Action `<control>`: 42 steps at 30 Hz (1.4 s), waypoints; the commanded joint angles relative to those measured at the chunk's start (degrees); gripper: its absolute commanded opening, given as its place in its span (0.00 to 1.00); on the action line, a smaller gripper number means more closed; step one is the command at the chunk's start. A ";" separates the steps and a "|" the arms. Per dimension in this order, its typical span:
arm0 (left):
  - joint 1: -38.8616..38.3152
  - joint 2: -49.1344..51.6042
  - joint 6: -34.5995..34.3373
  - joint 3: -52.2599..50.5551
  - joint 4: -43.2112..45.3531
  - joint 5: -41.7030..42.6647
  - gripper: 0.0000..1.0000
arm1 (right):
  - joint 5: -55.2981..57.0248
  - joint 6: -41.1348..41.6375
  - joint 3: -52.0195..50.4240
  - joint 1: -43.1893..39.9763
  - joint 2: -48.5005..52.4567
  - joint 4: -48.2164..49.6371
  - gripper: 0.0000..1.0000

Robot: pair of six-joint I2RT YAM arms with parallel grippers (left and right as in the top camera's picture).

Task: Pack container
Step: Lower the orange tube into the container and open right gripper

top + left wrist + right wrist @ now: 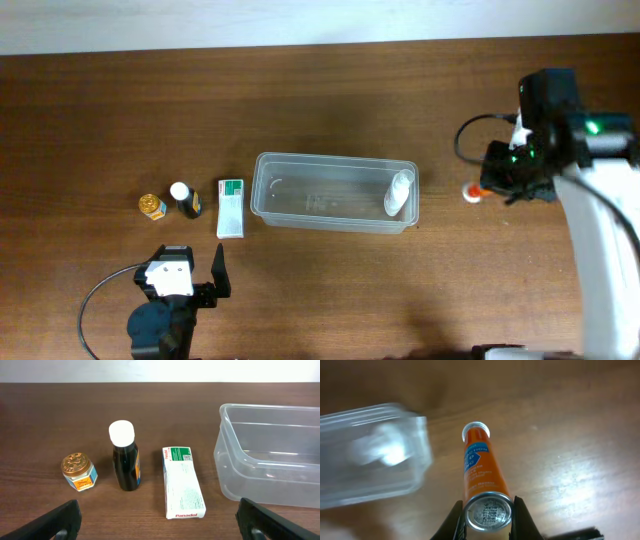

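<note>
The clear plastic container (335, 191) sits mid-table with a small white bottle (399, 193) inside its right end; it also shows in the left wrist view (270, 455) and in the right wrist view (370, 455). My right gripper (487, 512) is shut on an orange tube (480, 470), held right of the container; in the overhead view the tube's end (472, 192) peeks out by the gripper. My left gripper (160, 520) is open and empty, near the table's front edge. Before it lie a white Panadol box (182, 482), a dark bottle with a white cap (125, 457) and a small gold-lidded jar (78, 471).
The box (231, 207), dark bottle (185, 199) and jar (152, 206) stand in a row left of the container. A black cable (470, 135) loops by the right arm.
</note>
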 commanded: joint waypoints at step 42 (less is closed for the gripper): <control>-0.17 -0.55 -0.57 -0.26 0.13 -0.35 1.00 | 5.90 3.91 -3.37 30.23 15.82 14.05 0.04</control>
